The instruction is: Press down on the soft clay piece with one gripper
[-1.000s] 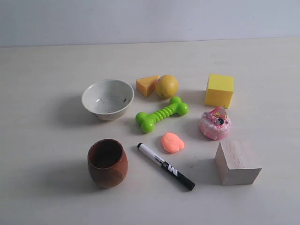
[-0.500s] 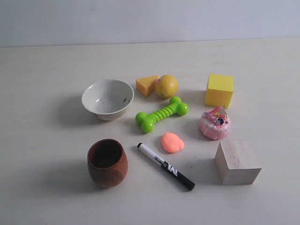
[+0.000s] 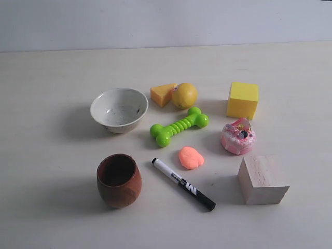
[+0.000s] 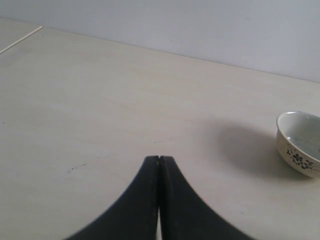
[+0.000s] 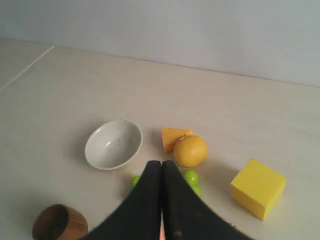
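The soft clay piece [image 3: 191, 157], a small salmon-orange rounded lump, lies on the table between the green bone toy [image 3: 179, 126] and the black-and-white marker [image 3: 183, 183]. No arm shows in the exterior view. In the right wrist view my right gripper [image 5: 161, 162] is shut, its black fingers hanging above the table and covering most of the bone toy [image 5: 190, 177]; only a thin salmon sliver of clay [image 5: 160, 232] shows between them. My left gripper [image 4: 158, 158] is shut over bare table, well away from the clay.
A white bowl [image 3: 119, 109], brown cup [image 3: 119, 179], orange cheese wedge [image 3: 163, 94], yellow ball [image 3: 184, 95], yellow cube [image 3: 243, 99], pink toy cake [image 3: 237, 137] and wooden block [image 3: 262, 179] stand around the clay. The bowl [image 4: 299, 142] also shows in the left wrist view.
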